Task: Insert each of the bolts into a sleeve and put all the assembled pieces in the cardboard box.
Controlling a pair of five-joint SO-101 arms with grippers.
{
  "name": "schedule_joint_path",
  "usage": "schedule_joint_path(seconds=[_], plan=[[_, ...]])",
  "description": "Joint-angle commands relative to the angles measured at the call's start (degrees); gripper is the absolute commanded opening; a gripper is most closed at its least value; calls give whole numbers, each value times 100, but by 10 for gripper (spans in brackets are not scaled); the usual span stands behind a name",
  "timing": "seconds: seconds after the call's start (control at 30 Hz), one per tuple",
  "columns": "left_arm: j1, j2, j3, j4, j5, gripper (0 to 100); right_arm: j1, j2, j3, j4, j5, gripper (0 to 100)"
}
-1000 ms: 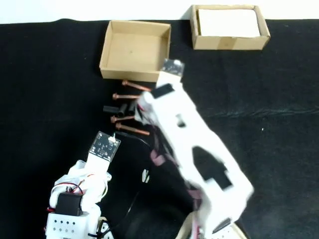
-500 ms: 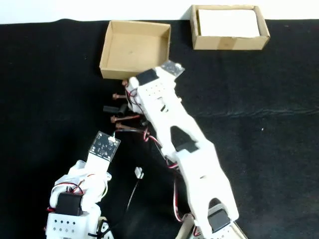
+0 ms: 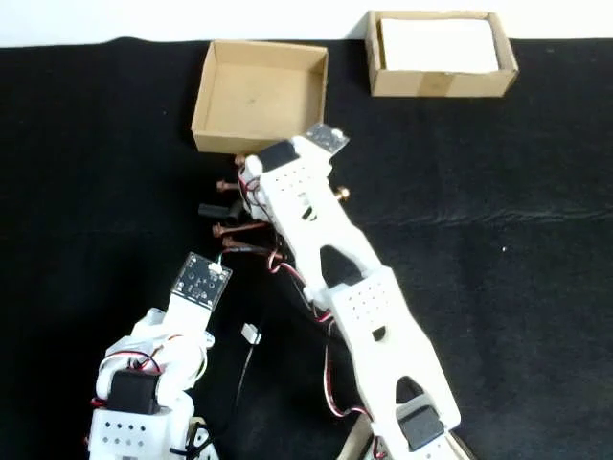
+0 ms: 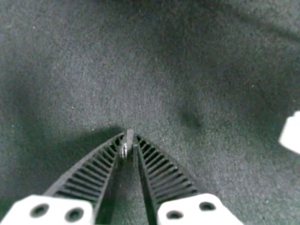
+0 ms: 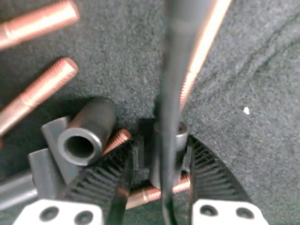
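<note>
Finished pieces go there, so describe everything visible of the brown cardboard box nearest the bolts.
The cardboard box is shallow and open-topped, made of plain brown card with four low upright walls and no lid. Its floor is bare. It sits flat on the black cloth at the table's far side, beside a second box holding something white. The bolts lie just before its near wall; whether the nearest touches it cannot be told.

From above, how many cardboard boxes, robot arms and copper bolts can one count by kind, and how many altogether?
Cardboard boxes: 2
Arms: 2
Copper bolts: at least 5 in sight; the right arm may hide more
Total: at least 9
</note>
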Motion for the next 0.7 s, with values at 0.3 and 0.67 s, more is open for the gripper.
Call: schedule_joint_path(seconds=[0.3,0.67], plan=[[48,-22,84,18,35,9,189,215,-22,637,607,30],[453,-22,84,18,35,9,532,-1648,-892,919,2796,6]])
